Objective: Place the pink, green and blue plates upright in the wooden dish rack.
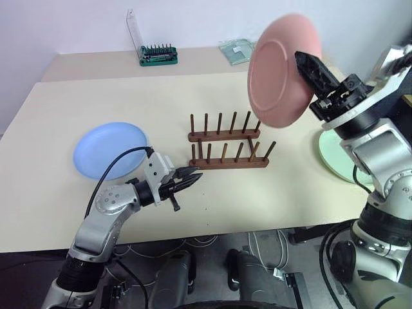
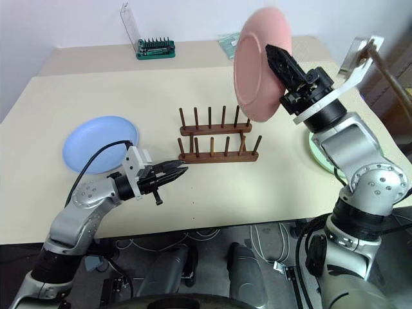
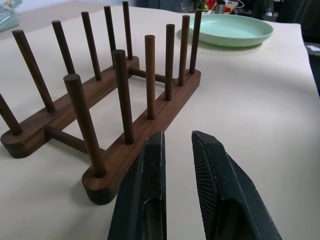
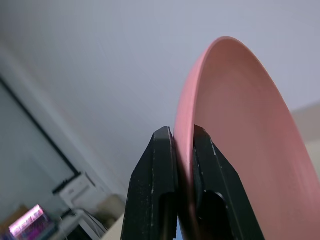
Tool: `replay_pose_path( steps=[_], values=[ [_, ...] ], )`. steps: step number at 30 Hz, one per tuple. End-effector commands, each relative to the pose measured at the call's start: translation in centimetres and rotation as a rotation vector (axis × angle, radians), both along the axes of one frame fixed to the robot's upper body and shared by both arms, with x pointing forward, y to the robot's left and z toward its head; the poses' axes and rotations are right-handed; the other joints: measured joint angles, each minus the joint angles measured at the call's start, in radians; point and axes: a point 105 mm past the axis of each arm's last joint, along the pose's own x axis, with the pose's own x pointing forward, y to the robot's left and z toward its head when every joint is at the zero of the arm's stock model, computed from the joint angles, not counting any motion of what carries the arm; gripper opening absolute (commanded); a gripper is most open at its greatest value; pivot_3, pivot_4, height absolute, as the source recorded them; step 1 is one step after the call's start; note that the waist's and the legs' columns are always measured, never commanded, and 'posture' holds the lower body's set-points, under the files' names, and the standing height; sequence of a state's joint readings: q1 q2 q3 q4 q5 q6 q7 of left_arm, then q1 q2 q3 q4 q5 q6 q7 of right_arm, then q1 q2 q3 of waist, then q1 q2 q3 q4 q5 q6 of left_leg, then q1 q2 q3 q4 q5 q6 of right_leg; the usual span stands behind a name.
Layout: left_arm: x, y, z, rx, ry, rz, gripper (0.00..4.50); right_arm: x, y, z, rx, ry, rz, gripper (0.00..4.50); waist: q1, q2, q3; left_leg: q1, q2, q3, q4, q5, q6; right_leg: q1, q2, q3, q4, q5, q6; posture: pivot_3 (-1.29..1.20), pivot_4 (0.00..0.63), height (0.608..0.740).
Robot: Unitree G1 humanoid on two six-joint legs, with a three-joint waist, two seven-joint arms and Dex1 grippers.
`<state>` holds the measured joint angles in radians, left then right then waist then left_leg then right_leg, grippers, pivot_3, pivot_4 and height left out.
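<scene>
pale mint green round plastic plate (image 1: 335,158): mostly hidden behind right arm at table's right edge
salmon pink round plastic plate (image 1: 283,67): top rim blurred

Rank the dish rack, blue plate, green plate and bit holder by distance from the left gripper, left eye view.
From the left gripper:
1. Wooden dish rack, just past the fingertips, toward the robot's right.
2. Blue plate, flat on the table on the robot's left.
3. Green plate, at the right edge, partly behind the right arm.
4. Bit holder, at the table's far side.

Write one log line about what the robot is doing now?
right gripper: shut on pink plate, raised above rack | left gripper: slightly apart, empty, beside rack | blue plate, green plate: on table
</scene>
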<state>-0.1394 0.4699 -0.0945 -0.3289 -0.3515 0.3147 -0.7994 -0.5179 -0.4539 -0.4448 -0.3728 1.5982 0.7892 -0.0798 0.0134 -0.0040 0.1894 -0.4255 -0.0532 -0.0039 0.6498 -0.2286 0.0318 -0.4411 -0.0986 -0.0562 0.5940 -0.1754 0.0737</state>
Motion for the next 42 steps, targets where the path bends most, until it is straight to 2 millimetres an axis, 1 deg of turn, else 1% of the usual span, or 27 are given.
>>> replay_pose_path(
  steps=[1,7,16,19,20,23,24,27,30,31,32,34,35,36,38,39,41,42],
  values=[
    [-0.2,0.0,1.3,-0.015,-0.059,-0.015,0.85,-1.0,0.2,0.2,0.020,-0.007,-0.004,0.07,-0.001,0.000,0.000,0.000,0.000,0.000,0.000,0.000,0.000,0.000,0.000,0.000,0.000,0.000,0.000,0.00,0.150,0.740],
    [-0.2,-0.2,1.3,-0.015,-0.062,-0.022,0.85,-0.8,-0.1,-1.1,0.051,0.056,-0.022,0.07,-0.001,0.000,0.000,0.000,0.000,0.000,0.000,0.000,0.000,0.000,0.001,0.000,0.000,0.000,0.000,0.00,0.150,0.740],
    [-0.4,-0.6,1.6,-0.014,-0.065,-0.021,0.85,1.3,-0.3,-3.6,0.057,0.192,-0.088,0.07,-0.001,0.000,0.000,0.000,0.000,0.000,0.000,0.000,0.000,0.000,0.001,0.000,0.000,0.000,0.000,0.00,0.150,0.740],
    [-0.5,-0.7,1.8,-0.016,-0.066,-0.021,0.85,1.7,-0.3,-3.8,0.057,0.204,-0.096,1.09,-0.001,0.000,0.000,0.000,0.000,0.000,0.000,0.000,0.000,0.000,0.001,0.000,0.000,0.000,0.000,0.00,0.150,0.740],
    [-0.5,-0.7,1.8,-0.017,-0.065,-0.021,0.85,1.8,-0.2,-3.7,0.051,0.203,-0.096,1.51,-0.001,0.000,0.000,0.000,0.000,0.000,0.000,0.000,0.000,0.000,0.001,0.000,0.000,0.000,0.000,0.00,0.150,0.740],
    [-0.5,-0.7,1.9,-0.019,-0.061,-0.024,0.85,1.8,-0.2,-3.4,0.017,0.178,-0.112,3.06,-0.001,0.000,0.000,0.000,0.000,0.000,0.000,0.000,0.000,0.000,0.001,0.000,0.000,0.000,0.000,0.00,0.150,0.740],
    [-0.6,-0.7,1.8,-0.020,-0.058,-0.026,0.85,1.8,-0.3,-3.0,-0.007,0.149,-0.133,3.50,-0.001,0.000,0.000,0.000,0.000,0.000,0.000,0.000,0.000,0.000,0.001,0.000,0.000,0.000,0.000,0.00,0.150,0.740],
    [-0.6,-0.7,1.7,-0.021,-0.050,-0.031,0.85,1.6,-1.0,-1.9,-0.069,0.078,-0.178,3.50,-0.001,0.000,0.000,0.000,0.000,0.000,0.000,0.000,0.000,0.000,0.001,0.000,0.000,-0.001,0.001,0.00,0.150,0.740],
    [-0.7,-0.8,1.5,-0.023,-0.044,-0.042,0.85,0.9,-2.7,0.2,-0.173,-0.043,-0.246,3.50,0.002,0.000,0.000,-0.001,0.000,0.000,0.000,0.000,0.000,0.000,0.001,0.000,-0.001,-0.002,0.002,0.00,0.150,0.740],
    [-0.7,-0.9,1.5,-0.023,-0.042,-0.045,0.85,0.6,-4.0,1.0,-0.213,-0.083,-0.289,3.50,0.002,0.000,0.000,-0.001,0.000,0.000,0.000,0.000,0.000,0.000,0.001,-0.001,-0.001,-0.002,0.002,0.00,0.150,0.740],
    [-0.8,-1.0,1.4,-0.024,-0.040,-0.049,0.85,0.5,-5.8,1.6,-0.242,-0.107,-0.348,3.50,0.004,0.000,0.000,-0.001,0.000,0.000,0.000,0.000,0.000,0.000,0.001,-0.001,-0.001,-0.002,0.002,0.00,0.150,0.740],
    [-0.9,-1.1,1.1,-0.023,-0.034,-0.057,0.85,0.5,-10.0,1.9,-0.321,-0.093,-0.496,3.50,0.007,0.000,0.000,-0.001,0.000,0.000,0.000,0.000,0.001,0.000,0.001,-0.001,-0.002,-0.002,0.002,0.00,0.150,0.740],
    [-0.9,-1.1,1.0,-0.021,-0.032,-0.060,0.85,0.5,-11.5,1.6,-0.366,-0.073,-0.541,3.50,0.012,0.000,0.000,-0.001,0.000,0.000,0.000,-0.001,0.001,0.001,0.000,-0.001,-0.002,-0.002,0.002,0.00,0.150,0.740],
    [-0.9,-1.2,1.0,-0.020,-0.031,-0.063,0.85,0.4,-12.3,1.4,-0.398,-0.061,-0.562,3.50,0.016,-0.001,0.000,-0.001,0.000,0.001,0.000,-0.001,0.001,0.001,0.001,-0.001,-0.003,-0.002,0.002,0.00,0.150,0.740],
    [-0.9,-1.3,0.8,-0.015,-0.029,-0.070,0.85,0.3,-13.7,0.2,-0.512,-0.020,-0.598,3.50,0.018,0.000,-0.001,-0.001,0.000,0.001,0.000,-0.001,0.001,0.001,0.001,-0.001,-0.004,-0.002,0.002,0.00,0.150,0.740],
    [-0.8,-1.3,0.7,-0.012,-0.027,-0.075,0.85,0.3,-14.1,-1.6,-0.652,0.033,-0.606,3.50,0.018,0.000,-0.001,0.000,0.000,0.002,0.000,-0.001,0.001,0.001,0.001,-0.001,-0.004,-0.002,0.003,0.00,0.150,0.740],
    [-0.8,-1.4,0.5,-0.006,-0.026,-0.085,0.85,0.2,-14.6,-6.1,-0.933,0.159,-0.576,3.50,0.024,0.001,-0.001,0.000,0.001,0.002,0.000,-0.001,0.001,0.001,0.001,-0.001,-0.003,-0.002,0.003,0.00,0.150,0.740],
    [-0.8,-1.5,0.5,-0.005,-0.026,-0.088,0.85,0.0,-14.7,-7.5,-1.020,0.193,-0.558,3.50,0.025,0.001,-0.001,0.000,0.001,0.002,0.000,-0.001,0.002,0.001,0.001,-0.001,-0.003,-0.002,0.003,0.00,0.150,0.740]
  ],
)
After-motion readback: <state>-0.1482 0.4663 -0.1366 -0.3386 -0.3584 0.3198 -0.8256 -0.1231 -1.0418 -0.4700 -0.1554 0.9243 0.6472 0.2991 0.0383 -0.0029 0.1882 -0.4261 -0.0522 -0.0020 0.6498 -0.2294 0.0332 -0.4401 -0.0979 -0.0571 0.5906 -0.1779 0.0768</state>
